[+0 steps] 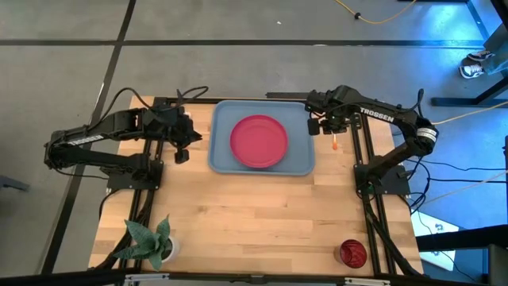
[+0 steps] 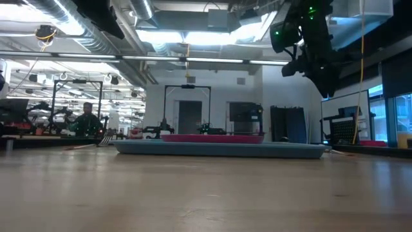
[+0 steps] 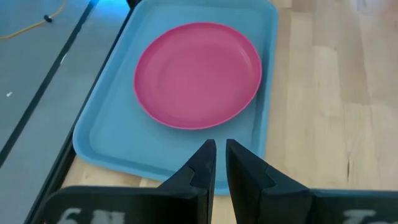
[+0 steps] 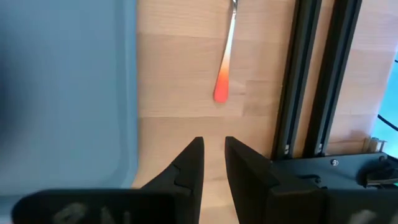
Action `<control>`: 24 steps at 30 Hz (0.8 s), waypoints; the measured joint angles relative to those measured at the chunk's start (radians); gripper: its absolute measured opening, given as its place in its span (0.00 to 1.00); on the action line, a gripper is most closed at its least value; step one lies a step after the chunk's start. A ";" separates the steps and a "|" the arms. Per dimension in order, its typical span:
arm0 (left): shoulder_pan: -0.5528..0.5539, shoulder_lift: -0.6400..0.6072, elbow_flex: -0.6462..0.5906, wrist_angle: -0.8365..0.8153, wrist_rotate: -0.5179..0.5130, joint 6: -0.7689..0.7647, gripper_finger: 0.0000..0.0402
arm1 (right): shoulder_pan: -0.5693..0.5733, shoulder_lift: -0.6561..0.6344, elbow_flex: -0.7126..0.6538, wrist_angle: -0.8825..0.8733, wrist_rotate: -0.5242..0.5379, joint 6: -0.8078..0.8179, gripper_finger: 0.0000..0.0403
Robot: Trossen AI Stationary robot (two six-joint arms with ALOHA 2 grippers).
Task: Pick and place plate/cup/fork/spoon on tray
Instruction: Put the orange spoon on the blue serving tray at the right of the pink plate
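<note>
**High view: plate on tray, both grippers nearly closed**

Pinkish-red plate sits on the light-blue tray. Left gripper hangs beside the tray's left edge, fingers almost together, empty. Right gripper hovers off its right edge, fingers narrowly apart, near an orange-handled utensil. Cup stands far off.

Wood desk w/ blue tray, red cup, plant pot, & an orange-handled utensil, maybe a spoon.
</note>
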 joint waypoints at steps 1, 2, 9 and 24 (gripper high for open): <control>0.000 0.000 0.000 0.000 -0.004 -0.009 0.07 | 0.000 0.000 0.000 0.000 0.000 -0.001 0.18; 0.000 0.000 0.000 0.000 -0.008 -0.013 0.07 | 0.000 0.000 0.000 0.000 -0.001 -0.003 0.18; 0.000 0.000 0.000 0.000 -0.008 -0.018 0.07 | 0.024 0.000 0.000 -0.005 -0.144 -0.289 0.18; 0.000 0.001 0.000 0.002 -0.024 -0.087 0.07 | -0.026 -0.003 0.000 0.126 -0.001 0.027 0.18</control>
